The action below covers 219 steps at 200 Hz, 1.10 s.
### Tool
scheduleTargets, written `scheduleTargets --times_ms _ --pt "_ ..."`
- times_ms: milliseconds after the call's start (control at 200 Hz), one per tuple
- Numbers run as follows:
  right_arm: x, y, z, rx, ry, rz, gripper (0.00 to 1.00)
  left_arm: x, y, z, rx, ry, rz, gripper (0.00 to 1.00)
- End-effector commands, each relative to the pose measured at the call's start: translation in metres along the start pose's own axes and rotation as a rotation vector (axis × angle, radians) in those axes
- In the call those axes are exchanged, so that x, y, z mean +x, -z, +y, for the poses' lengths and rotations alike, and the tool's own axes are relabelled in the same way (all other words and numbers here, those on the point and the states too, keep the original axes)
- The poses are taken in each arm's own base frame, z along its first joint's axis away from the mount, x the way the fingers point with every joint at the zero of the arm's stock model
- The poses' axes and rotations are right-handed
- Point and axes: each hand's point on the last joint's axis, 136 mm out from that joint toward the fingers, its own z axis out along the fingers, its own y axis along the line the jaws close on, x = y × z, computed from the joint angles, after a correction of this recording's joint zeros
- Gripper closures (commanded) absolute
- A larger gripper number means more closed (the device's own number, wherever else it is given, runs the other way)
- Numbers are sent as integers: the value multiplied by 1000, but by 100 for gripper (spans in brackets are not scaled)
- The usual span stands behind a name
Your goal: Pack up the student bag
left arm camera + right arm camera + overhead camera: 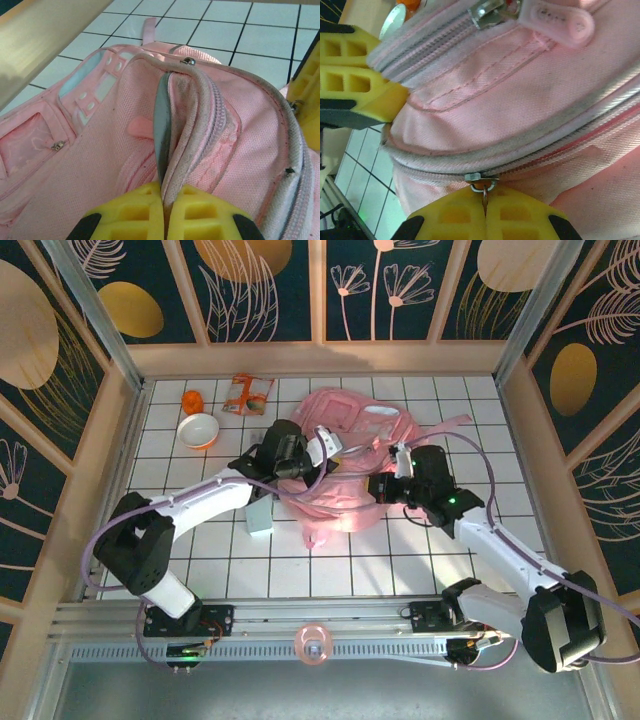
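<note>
Upper left of the top view: white bowl (198,429) and snack packet (247,394), well apart from the student bag (345,465). Pale box (260,517) near its lower left. Centre of desk (400,560): pink, soft, slumped, zip gaping. Left pincer (163,200) clamped on its rim; right pincer (485,205) pinching the zip pull (484,186).

The student bag (100,165) is matt woven pink cloth; its zip pull (481,181) is shiny metal; the bench (350,575) has glossy white tiles.
</note>
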Motion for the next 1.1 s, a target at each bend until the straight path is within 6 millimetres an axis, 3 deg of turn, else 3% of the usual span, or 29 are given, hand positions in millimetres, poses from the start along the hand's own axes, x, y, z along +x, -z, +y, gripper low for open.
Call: scheduleTargets --times_ms 0,115,245,350,555,701,851,876,961,1091 --pt "-17 12 -26 103 1 -29 100 -65 39 18 -124 77 -205 100" --pt "-32 20 -54 120 -30 -47 100 -60 49 6 -98 143 -204 100" --pt "-43 18 -56 122 6 -29 100 -62 47 -13 -32 234 -203 100" --pt "-48 17 -40 76 42 -26 100 -68 38 -12 -20 358 -201 100" --pt "-40 17 9 -7 133 2 100 -81 16 32 -193 523 -204 100" --pt "-28 20 25 -30 140 50 100 -83 -3 50 -259 514 -168 100" --pt "-22 29 34 -52 126 106 100 -70 -10 59 -325 396 -74 100" --pt "-23 31 35 -50 124 110 100 -56 -19 59 -332 379 -31 100" --pt "-26 35 37 -55 107 128 100 -42 -19 58 -342 332 16 100" --pt "-20 24 41 -82 22 173 100 -27 -21 46 -305 310 57 100"
